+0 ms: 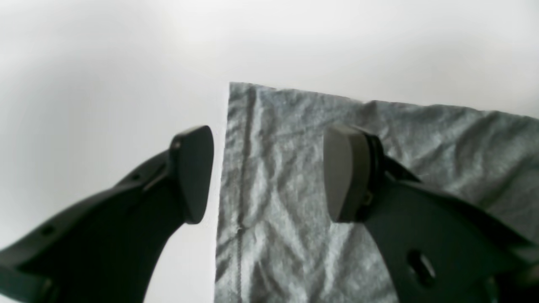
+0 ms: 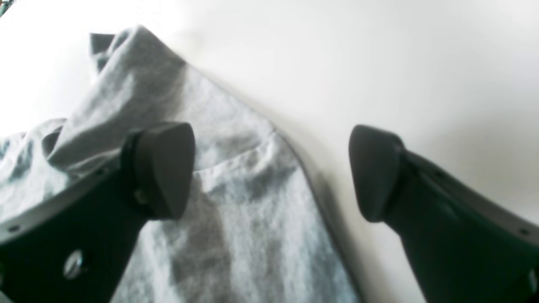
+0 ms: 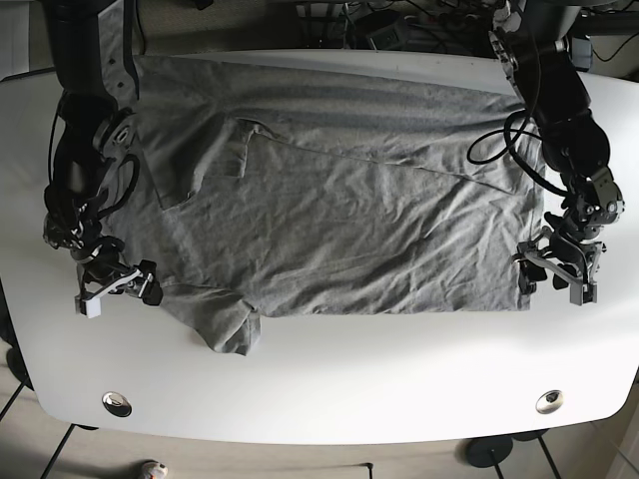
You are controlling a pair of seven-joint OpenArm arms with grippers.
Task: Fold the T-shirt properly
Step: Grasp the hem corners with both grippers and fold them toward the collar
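Both grippers, left (image 3: 552,274) & right (image 3: 118,284), jaws apart, empty, straddle T-shirt (image 3: 339,200) hem & shoulder edges near table (image 3: 329,384) front, prob. readying a lengthwise fold.

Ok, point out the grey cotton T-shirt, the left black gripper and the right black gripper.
grey cotton T-shirt (image 3: 339,210): base view, middle of the spread body.
left black gripper (image 1: 268,174): left wrist view, gap midway between its open fingertips.
right black gripper (image 2: 271,172): right wrist view, midway between its open fingertips.
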